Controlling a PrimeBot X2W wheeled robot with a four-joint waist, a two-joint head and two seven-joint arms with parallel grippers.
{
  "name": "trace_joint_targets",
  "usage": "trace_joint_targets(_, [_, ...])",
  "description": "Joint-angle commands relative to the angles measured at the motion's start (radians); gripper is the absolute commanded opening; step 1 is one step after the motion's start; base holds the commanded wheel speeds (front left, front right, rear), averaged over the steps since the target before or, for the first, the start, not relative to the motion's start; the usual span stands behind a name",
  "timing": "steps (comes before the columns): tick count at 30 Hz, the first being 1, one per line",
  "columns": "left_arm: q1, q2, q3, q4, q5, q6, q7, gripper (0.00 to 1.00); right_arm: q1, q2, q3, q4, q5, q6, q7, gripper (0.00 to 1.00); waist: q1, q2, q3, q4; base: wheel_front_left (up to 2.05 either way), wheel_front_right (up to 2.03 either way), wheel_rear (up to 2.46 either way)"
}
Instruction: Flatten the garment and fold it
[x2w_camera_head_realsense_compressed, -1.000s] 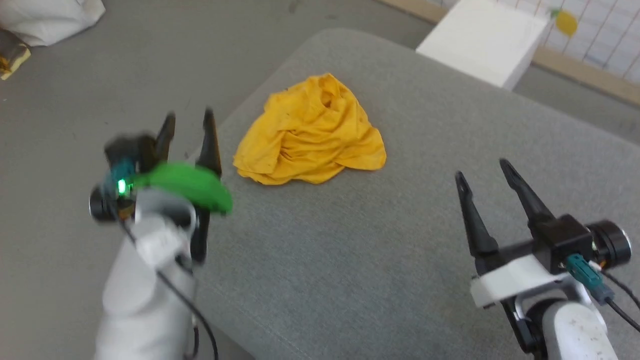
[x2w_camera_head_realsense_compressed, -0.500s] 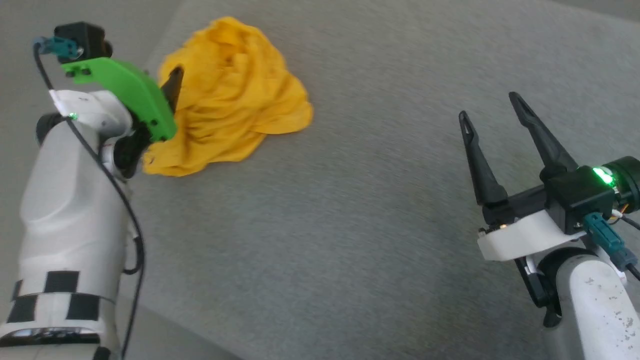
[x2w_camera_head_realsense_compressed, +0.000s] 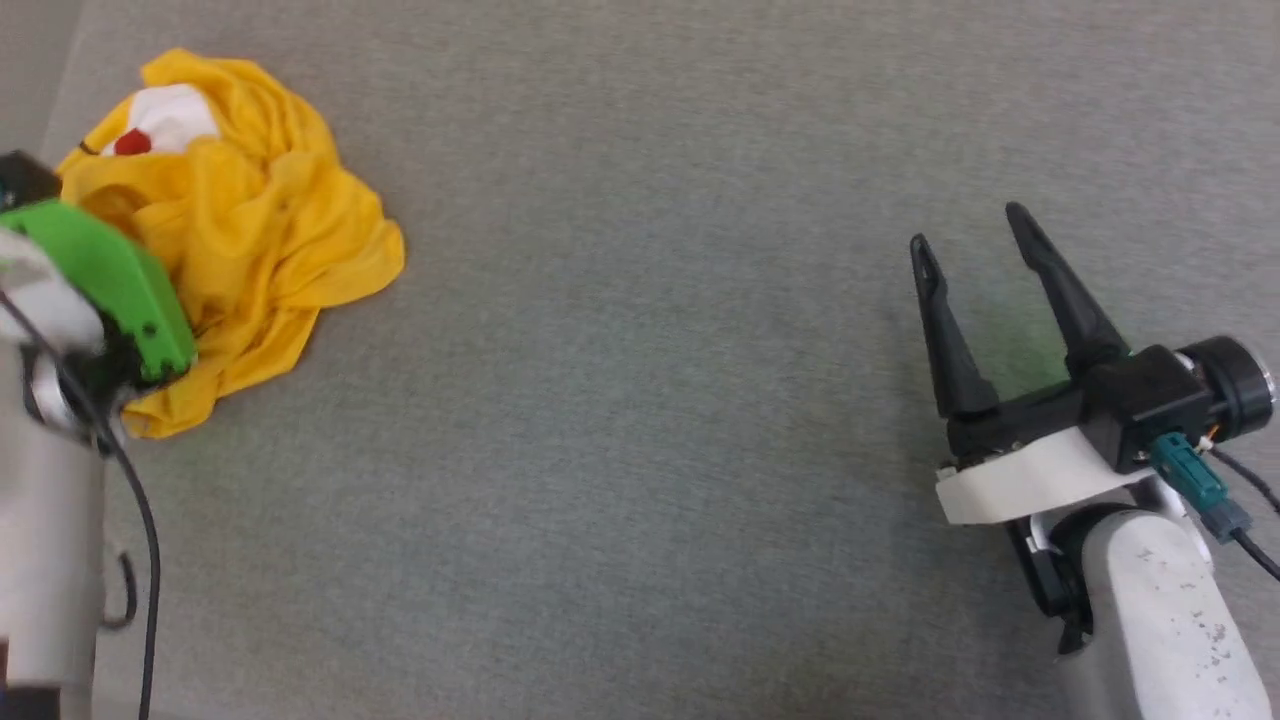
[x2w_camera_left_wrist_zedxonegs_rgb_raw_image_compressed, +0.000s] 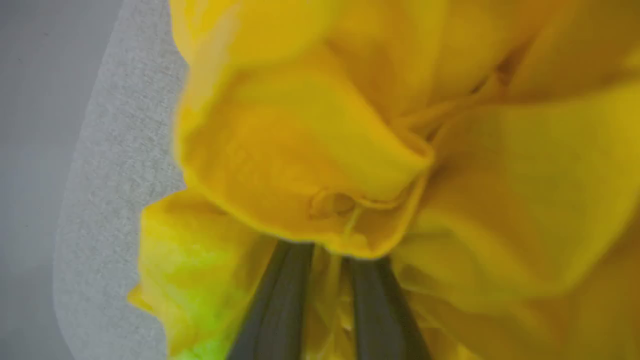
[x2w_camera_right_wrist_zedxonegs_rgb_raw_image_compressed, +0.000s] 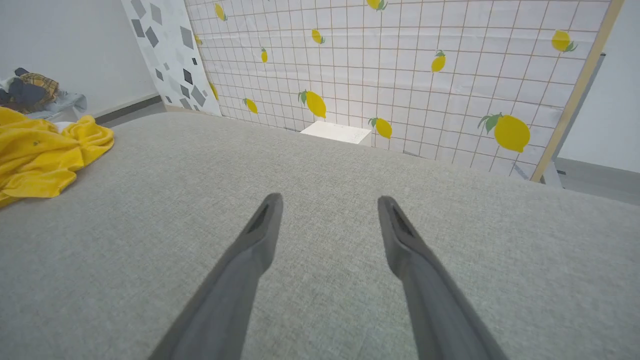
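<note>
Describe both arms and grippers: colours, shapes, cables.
The left gripper has two dark tapered fingers, a bright green bracket and a black cable along a pale left forearm. The right gripper has the same fingers, a white mount, a teal connector and a speckled right forearm.

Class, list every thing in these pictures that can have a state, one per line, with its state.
Mustard-yellow thin cotton T-shirt: crumpled in a heap on the grey fabric surface, not yet flattened or folded.
Left gripper: fingers nearly together with T-shirt cloth between them, tips hidden under a fold.
Right gripper: open, empty, apart from the T-shirt.
</note>
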Motion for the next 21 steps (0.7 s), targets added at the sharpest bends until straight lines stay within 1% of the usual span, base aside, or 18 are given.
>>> trace_joint_targets(1, [0.082, 0.001, -0.011, -0.008, 0.027, -0.005, -0.067, 0.00, 0.005, 0.008, -0.002, 0.018, 0.011, -0.002, -0.020, 1.00, -0.0002, -0.0002, -0.083, -0.046, 0.00, 0.00, 0.00])
trace_joint_targets(2, [0.088, 0.019, -0.004, -0.035, 0.043, -0.001, -0.118, 0.00, 0.010, 0.012, -0.005, 0.028, 0.014, -0.002, -0.027, 1.00, -0.0002, -0.0002, -0.105, -0.051, 0.00, 0.00, 0.00])
trace_joint_targets(4, [0.098, 0.062, 0.000, -0.088, 0.099, 0.020, -0.239, 0.00, 0.028, 0.018, -0.017, 0.050, 0.022, -0.002, -0.044, 1.00, -0.0002, -0.0002, -0.162, -0.064, 0.00, 0.00, 0.00])
trace_joint_targets(6, [0.101, 0.089, 0.002, -0.126, 0.144, 0.044, -0.337, 0.00, 0.051, 0.023, -0.034, 0.069, 0.024, -0.002, -0.057, 1.00, -0.0002, -0.0002, -0.222, -0.079, 0.00, 0.00, 0.00])
trace_joint_targets(7, [0.100, 0.095, 0.006, -0.145, 0.159, 0.055, -0.391, 0.00, 0.065, 0.025, -0.043, 0.078, 0.028, -0.002, -0.064, 1.00, -0.0002, -0.0002, -0.258, -0.088, 0.00, 0.00, 0.00])
trace_joint_targets(12, [0.079, 0.111, -0.011, -0.246, 0.230, 0.066, -0.598, 0.00, 0.132, 0.028, -0.075, 0.100, 0.053, -0.002, -0.076, 1.00, -0.0002, -0.0002, -0.378, -0.138, 0.00, 0.00, 0.00])
trace_joint_targets(14, [0.064, 0.100, -0.029, -0.294, 0.251, 0.067, -0.658, 0.00, 0.155, 0.028, -0.085, 0.099, 0.068, -0.002, -0.078, 1.00, -0.0002, -0.0002, -0.410, -0.161, 0.00, 0.00, 0.00])
trace_joint_targets(17, [0.045, 0.067, -0.069, -0.373, 0.275, 0.064, -0.724, 0.00, 0.187, 0.028, -0.098, 0.098, 0.081, -0.002, -0.078, 1.00, -0.0002, -0.0002, -0.455, -0.200, 0.00, 0.00, 0.00])
trace_joint_targets(21, [0.022, 0.009, -0.128, -0.475, 0.285, 0.050, -0.762, 0.00, 0.212, 0.028, -0.107, 0.086, 0.088, -0.002, -0.070, 1.00, -0.0002, -0.0002, -0.487, -0.251, 0.00, 0.00, 0.00])
